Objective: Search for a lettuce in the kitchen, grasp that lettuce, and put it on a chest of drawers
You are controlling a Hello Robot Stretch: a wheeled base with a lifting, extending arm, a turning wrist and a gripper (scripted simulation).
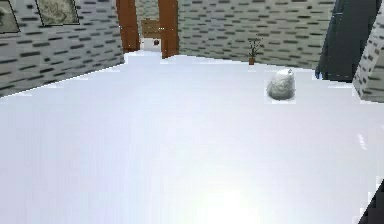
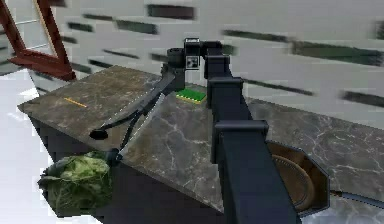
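While I cannot tell how the gripper's point(image 2: 106, 143) two thin fingers point(image 2: 100, 130) are set, one crinkled, leafy green lettuce point(image 2: 78, 182) hangs at their tips, off the veined grey stone countertop point(image 2: 180, 150) behind them, with one flat green block point(image 2: 190, 96) near its body.

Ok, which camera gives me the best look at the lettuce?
The arm side view: the lettuce is a green leafy clump at lower left, past the edge of the counter, by the gripper. The forward view looks over pale floor toward a doorway.
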